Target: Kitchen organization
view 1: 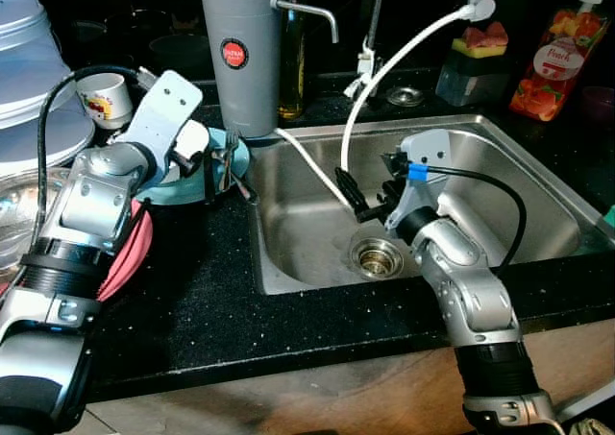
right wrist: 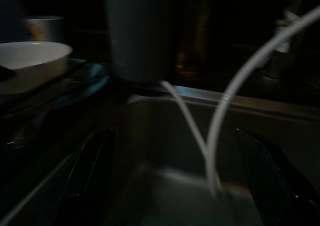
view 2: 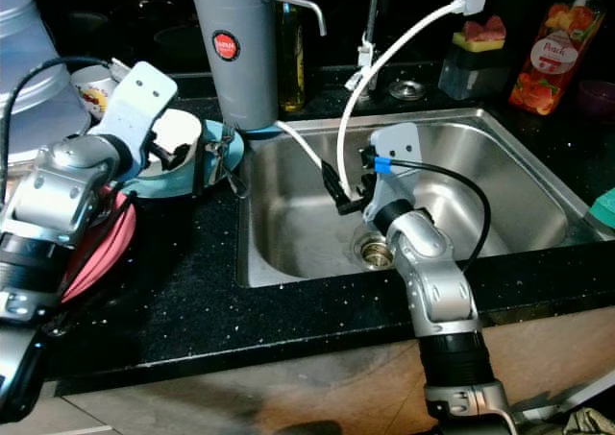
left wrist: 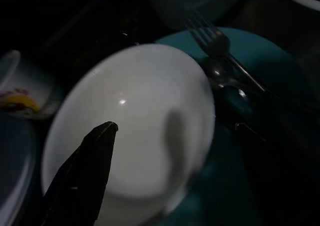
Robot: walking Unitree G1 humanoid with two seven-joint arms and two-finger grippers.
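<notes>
My left gripper (left wrist: 172, 131), jaws apart, straddles the white bowl (left wrist: 135, 126) on the teal plate (view 2: 223, 157) beside the sink (view 1: 538, 157); my right gripper (right wrist: 177, 151), jaws apart, is above the sink

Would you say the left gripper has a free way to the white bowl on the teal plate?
Probably yes. The left gripper is open right over the white bowl on the teal plate; one finger is above its inside. The fork lies beside it, not between.
</notes>
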